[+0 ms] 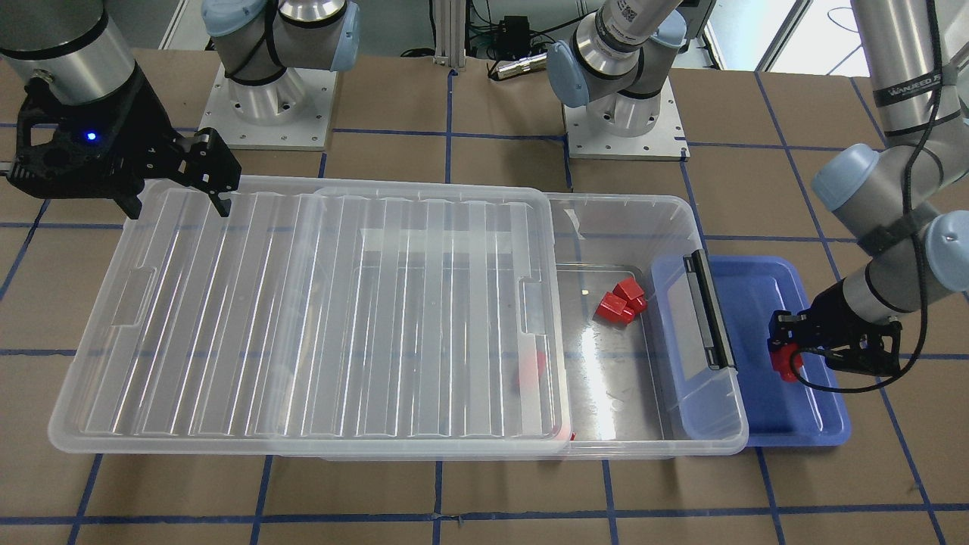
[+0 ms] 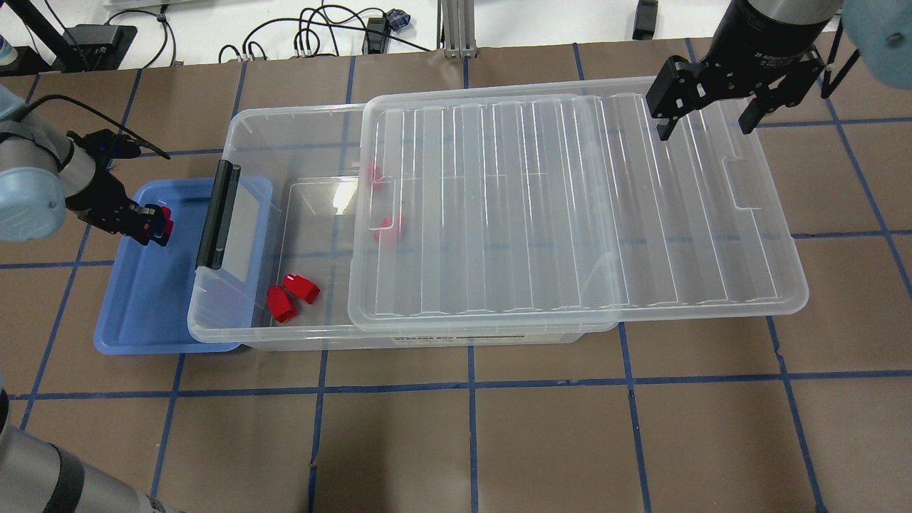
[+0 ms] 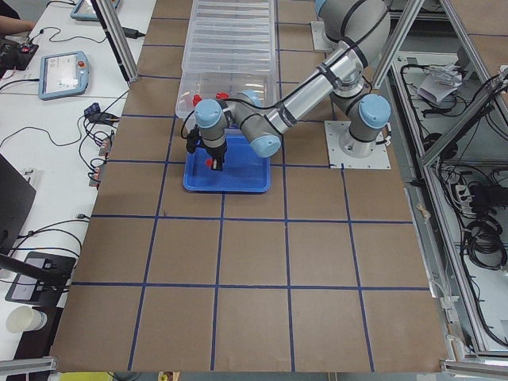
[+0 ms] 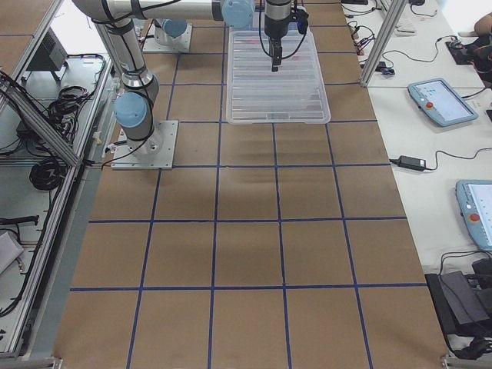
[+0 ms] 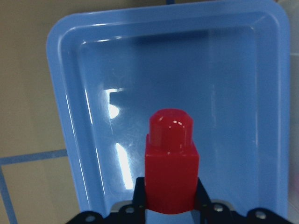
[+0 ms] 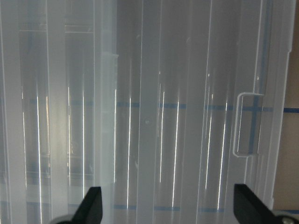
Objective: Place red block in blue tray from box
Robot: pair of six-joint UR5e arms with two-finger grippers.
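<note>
My left gripper (image 1: 783, 362) is shut on a red block (image 1: 789, 365) and holds it just above the blue tray (image 1: 795, 424), near the tray's middle. In the left wrist view the block (image 5: 170, 163) sits between the fingers, stub pointing out, over the tray floor (image 5: 233, 70). The clear box (image 2: 285, 135) lies beside the tray, its ribbed lid (image 2: 570, 214) slid partly off. Two red blocks (image 2: 292, 292) lie in the open end, and two more (image 2: 388, 226) show blurred under the lid. My right gripper (image 2: 704, 128) is open and empty over the lid's far end.
The box's black latch (image 2: 216, 214) overhangs the tray's inner edge. The slid lid overhangs the box on the robot's right. The arm bases (image 1: 265, 106) stand behind the box. Brown table (image 2: 499, 427) with blue tape lines surrounds everything.
</note>
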